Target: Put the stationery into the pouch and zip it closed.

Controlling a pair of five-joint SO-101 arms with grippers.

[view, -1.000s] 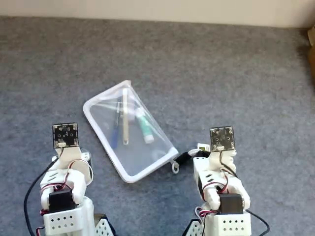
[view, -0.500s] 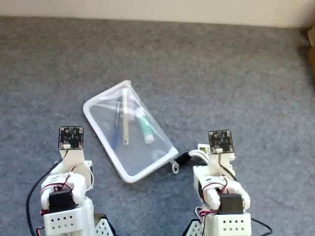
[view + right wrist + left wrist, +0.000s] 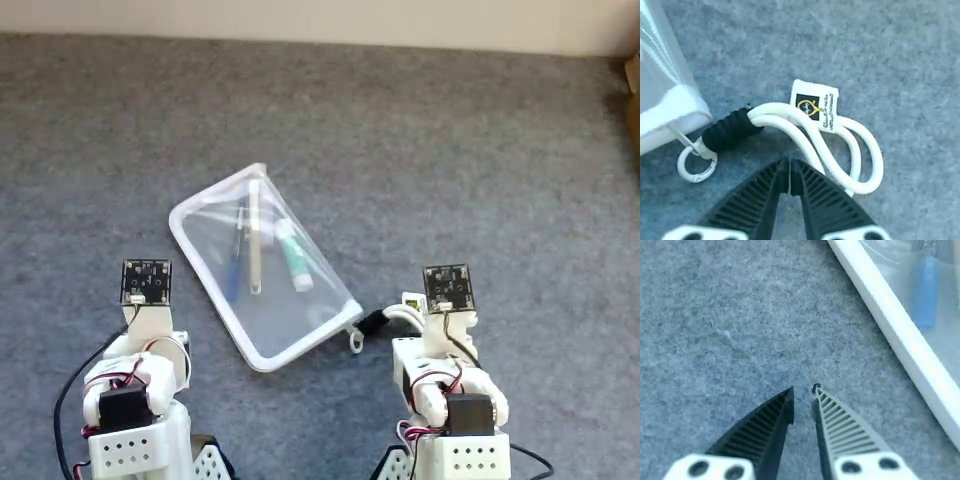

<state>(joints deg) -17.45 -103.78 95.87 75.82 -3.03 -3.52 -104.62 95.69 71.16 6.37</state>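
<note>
The grey carpeted table (image 3: pixel 450 130) is stretching wide and bare beyond the arms, running to a pale strip (image 3: pixel 300 20) along its far edge and a brown object (image 3: pixel 634 100) at the right edge. This is leaving broad open room ahead and to both sides.

The clear pouch (image 3: pixel 262 270) with white edging is lying flat and slanted on the carpet between the two arms, slightly ahead of them, with its long side facing the left arm (image 3: pixel 135 370). The right arm (image 3: pixel 445 370) is sitting just beside the pouch's near corner.

Inside the pouch, a blue pen (image 3: pixel 236 262), a pale stick (image 3: pixel 254 235) and a green-and-white tube (image 3: pixel 293 257) are lying side by side.

A looped white cord (image 3: pixel 840 140) with a black wrap (image 3: pixel 730 131), a small tag (image 3: pixel 814 104) and a ring clip (image 3: pixel 694 167) is trailing from that corner.

The left gripper (image 3: pixel 802 397) is hovering over bare carpet beside the pouch's white edge, fingers slightly apart and holding nothing. The right gripper (image 3: pixel 790 172) is pointing at the cord, its fingers pressed together and empty.
</note>
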